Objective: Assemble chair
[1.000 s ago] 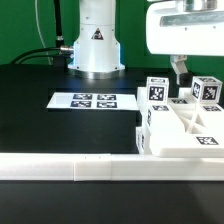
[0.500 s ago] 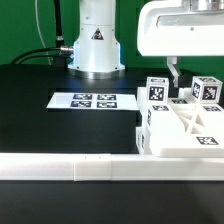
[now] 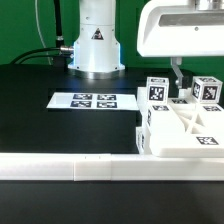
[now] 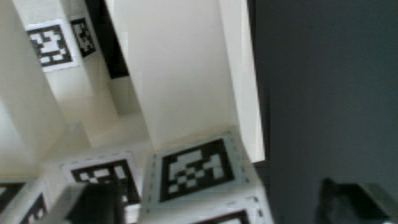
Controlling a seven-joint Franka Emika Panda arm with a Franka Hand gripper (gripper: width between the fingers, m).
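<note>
The chair parts are white with black-and-white tags and sit at the exterior view's right. An X-braced flat panel [image 3: 190, 125] lies in front. Behind it rise two tagged blocks [image 3: 157, 92] [image 3: 207, 90]. My gripper [image 3: 177, 76] hangs over the right-hand block, its fingers reaching down among the parts. In the wrist view a long white square piece [image 4: 178, 90] with a tag on its end [image 4: 196, 170] lies between my dark fingers [image 4: 347, 200]. The gripper [image 4: 222, 203] straddles this end, and a gap shows beside one finger. What the far finger touches is hidden.
The marker board [image 3: 84, 101] lies flat on the black table at centre left. A long white border rail [image 3: 70, 168] runs along the front edge. The robot's white base [image 3: 95, 45] stands at the back, with cables to its left.
The hand has turned in place, and the fingers have begun to close. The parts have not moved.
</note>
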